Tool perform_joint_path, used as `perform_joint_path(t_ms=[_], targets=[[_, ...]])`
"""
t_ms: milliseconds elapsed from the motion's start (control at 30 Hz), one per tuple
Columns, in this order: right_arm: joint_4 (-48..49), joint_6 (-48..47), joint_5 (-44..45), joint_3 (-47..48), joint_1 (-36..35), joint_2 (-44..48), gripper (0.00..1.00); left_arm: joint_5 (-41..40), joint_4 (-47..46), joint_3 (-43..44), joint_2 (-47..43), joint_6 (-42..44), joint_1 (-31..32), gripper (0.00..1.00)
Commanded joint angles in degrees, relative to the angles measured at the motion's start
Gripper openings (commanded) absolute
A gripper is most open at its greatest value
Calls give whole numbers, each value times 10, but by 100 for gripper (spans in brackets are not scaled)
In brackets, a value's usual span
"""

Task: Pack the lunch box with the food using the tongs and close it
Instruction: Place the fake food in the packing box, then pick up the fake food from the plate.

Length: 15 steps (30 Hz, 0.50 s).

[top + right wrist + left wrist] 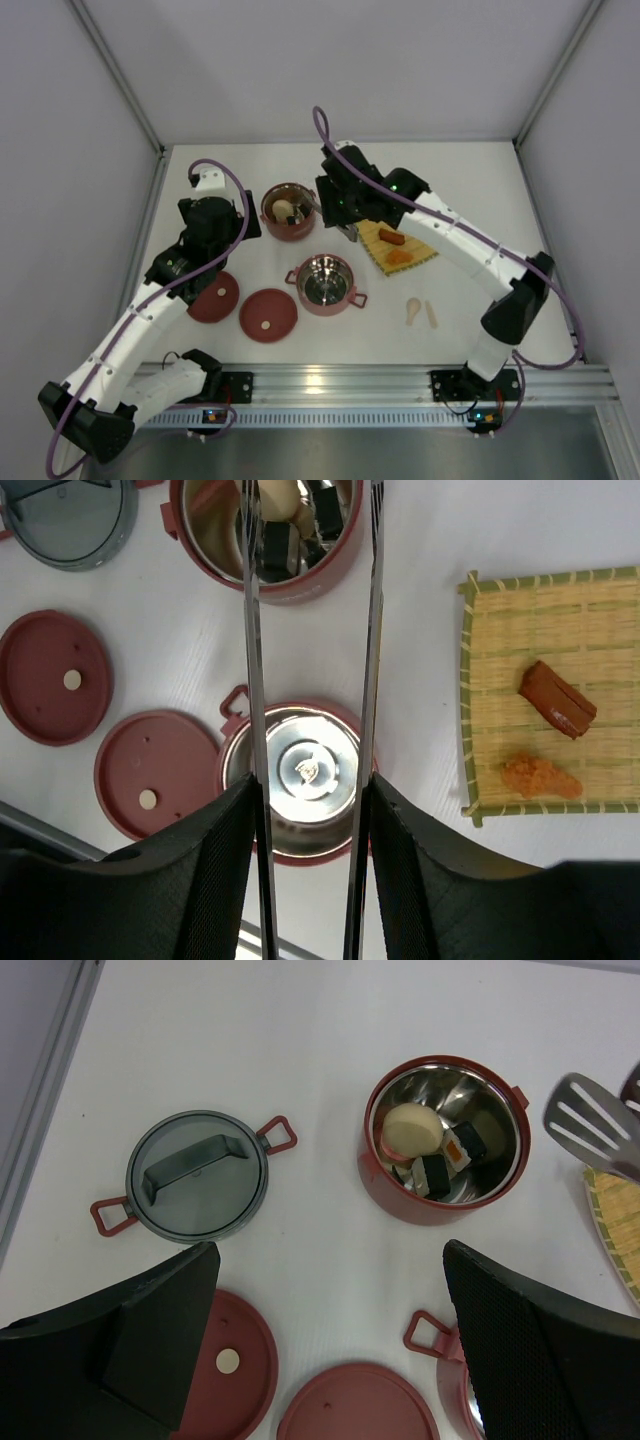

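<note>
white tabletop (250, 170): i see right gripper (310, 810) clamped on long silver metal tongs (590, 1125), tips near filled dark-red steel-lined bowl (395, 1195); left gripper (330, 1260) jaws wide apart, empty.

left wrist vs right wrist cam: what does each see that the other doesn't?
Only left wrist: the tongs' slotted tip, the grey lid's handle, the open left gripper.
Only right wrist: the sausage and orange piece on the mat, the empty bowl's steel inside, the right gripper shut on the tongs' arms.
Both: the filled bowl, two dark-red lids, part of the grey lid, some mat.
</note>
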<state>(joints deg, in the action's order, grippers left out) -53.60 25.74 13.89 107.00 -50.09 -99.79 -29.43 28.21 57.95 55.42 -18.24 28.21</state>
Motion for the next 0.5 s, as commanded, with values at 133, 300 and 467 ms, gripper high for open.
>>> perform_joint_path(t_ms=[133,300,467], targets=[[-27,33,34,-204,-5,182,46,-2,-10,10,3,4,0,99],[-49,49,41,-263,-4,249,46,0,-11,10,5,3,0,99],[-48,61,41,-298,-4,283,46,-1,-11,10,7,2,-1,99]])
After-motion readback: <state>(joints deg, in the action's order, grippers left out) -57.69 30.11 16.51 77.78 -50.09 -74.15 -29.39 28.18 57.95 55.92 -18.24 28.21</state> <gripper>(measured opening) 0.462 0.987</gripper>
